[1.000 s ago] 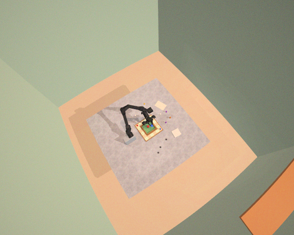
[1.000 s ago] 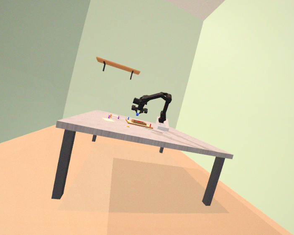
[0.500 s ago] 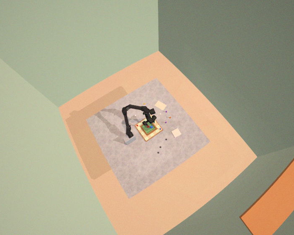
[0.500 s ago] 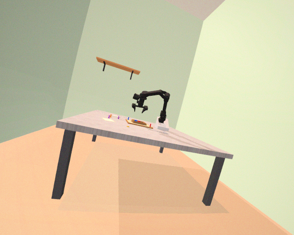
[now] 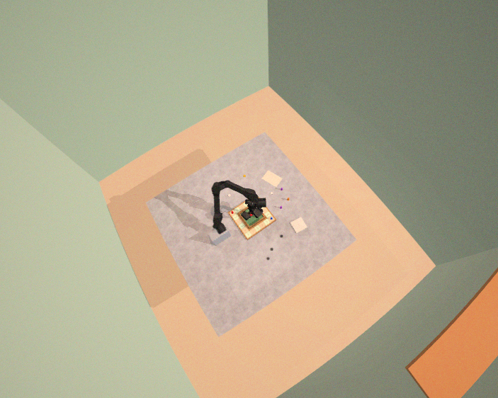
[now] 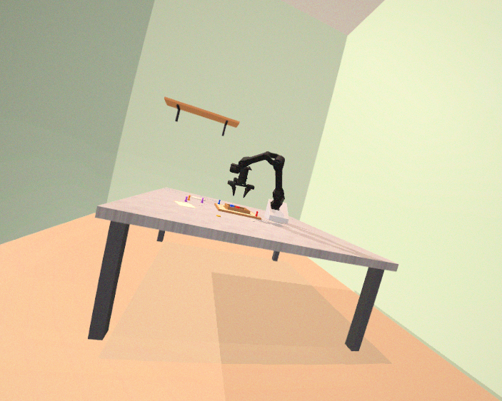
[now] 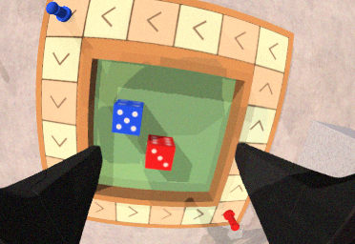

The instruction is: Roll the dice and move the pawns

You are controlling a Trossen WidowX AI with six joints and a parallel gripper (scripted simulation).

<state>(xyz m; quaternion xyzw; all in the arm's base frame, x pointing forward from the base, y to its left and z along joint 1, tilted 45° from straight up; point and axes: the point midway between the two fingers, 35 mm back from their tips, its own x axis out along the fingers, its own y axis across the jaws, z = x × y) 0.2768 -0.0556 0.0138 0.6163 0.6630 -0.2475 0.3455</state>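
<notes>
The blue die [image 7: 126, 120] [image 6: 231, 205] shows five pips on top, and the red die [image 7: 159, 157] shows three. They lie apart in the green-floored tray [image 7: 84, 120] in the board's middle. The blue pawn [image 7: 59, 11] [image 5: 270, 218] [image 6: 219, 201] stands on the board's upper-left corner square in the wrist view. The red pawn [image 7: 231, 219] [image 5: 231, 212] [image 6: 256, 213] stands on the lower-right corner square. My gripper [image 7: 169, 153] [image 6: 240, 195] is open and empty, high above the tray. Its fingers hide parts of the track.
Two purple pawns [image 5: 281, 189] [image 5: 280, 207] and an orange pawn [image 5: 287, 199] stand beyond the board. Pale flat blocks [image 5: 271, 178] [image 5: 298, 224], three dark discs [image 5: 281, 236] [image 5: 271, 248] [image 5: 267, 258] and a small yellow object [image 5: 244, 175] lie around it.
</notes>
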